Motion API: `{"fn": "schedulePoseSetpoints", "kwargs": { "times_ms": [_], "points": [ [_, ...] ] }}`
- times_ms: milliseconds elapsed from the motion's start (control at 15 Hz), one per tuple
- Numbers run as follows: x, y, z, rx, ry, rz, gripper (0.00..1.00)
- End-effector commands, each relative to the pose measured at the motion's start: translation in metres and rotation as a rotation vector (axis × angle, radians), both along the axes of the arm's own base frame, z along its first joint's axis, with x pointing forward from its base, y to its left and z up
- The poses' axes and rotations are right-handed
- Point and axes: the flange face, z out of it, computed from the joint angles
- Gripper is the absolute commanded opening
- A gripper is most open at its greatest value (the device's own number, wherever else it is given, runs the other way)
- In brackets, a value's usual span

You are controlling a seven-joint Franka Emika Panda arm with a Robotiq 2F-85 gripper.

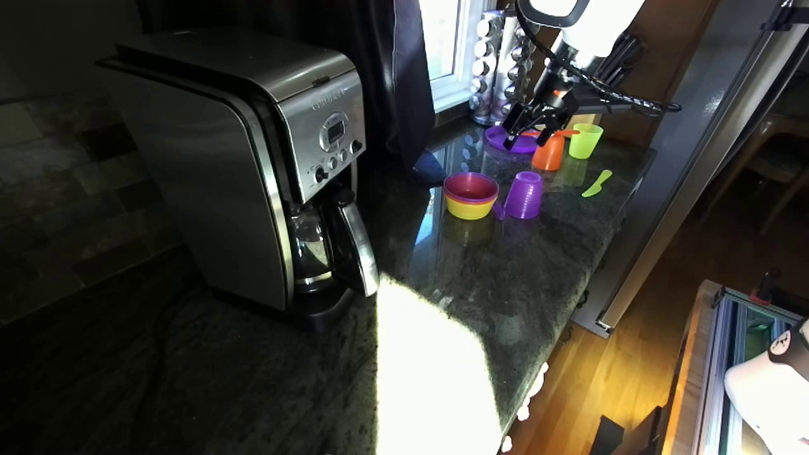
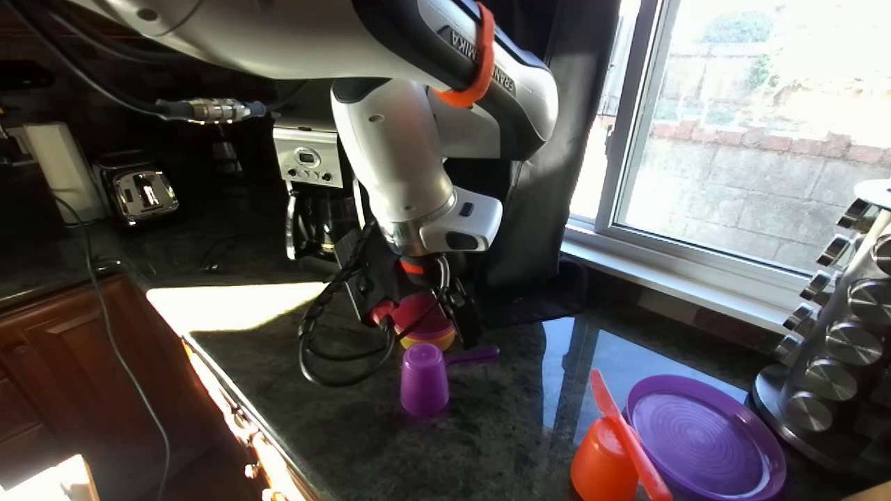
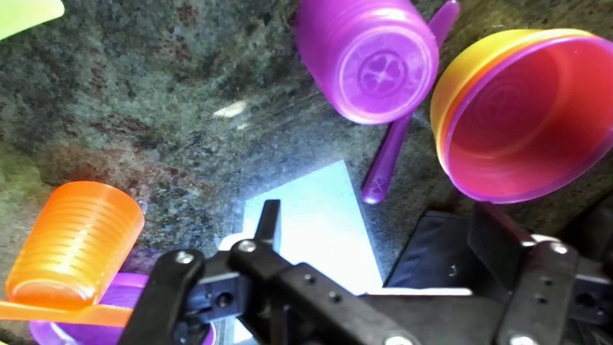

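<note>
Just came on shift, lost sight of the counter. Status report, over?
Claw open, empty. Bowls nested, upright. Maybe in the way: purple cup, upside down beside them.

Nested bowls (image 3: 519, 115) are sitting upright just beside the purple cup (image 3: 371, 62), yellow on the outside, then orange, purple rim on top, kinda reddish inside. Cup itself's flipped upside down. Purple utensil (image 3: 389, 155) lying flat right next to it.

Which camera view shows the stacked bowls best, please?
The wrist view: the stacked bowls look largest, inside and rims clear, right edge cropped. Both exterior views show them smaller; in an exterior view, the purple cup partly covers them.
</note>
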Motion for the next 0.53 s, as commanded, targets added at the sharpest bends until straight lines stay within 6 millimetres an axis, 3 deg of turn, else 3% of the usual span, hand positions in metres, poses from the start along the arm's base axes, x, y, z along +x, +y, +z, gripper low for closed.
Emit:
{"fn": "schedulePoseSetpoints", "kwargs": {
  "times_ms": [0, 467],
  "points": [
    [-0.006, -0.006, -0.013, -0.015, -0.007, 0.014, 1.0],
    [0.021, -0.017, -0.039, -0.01, -0.004, 0.027, 1.0]
  ]
}}
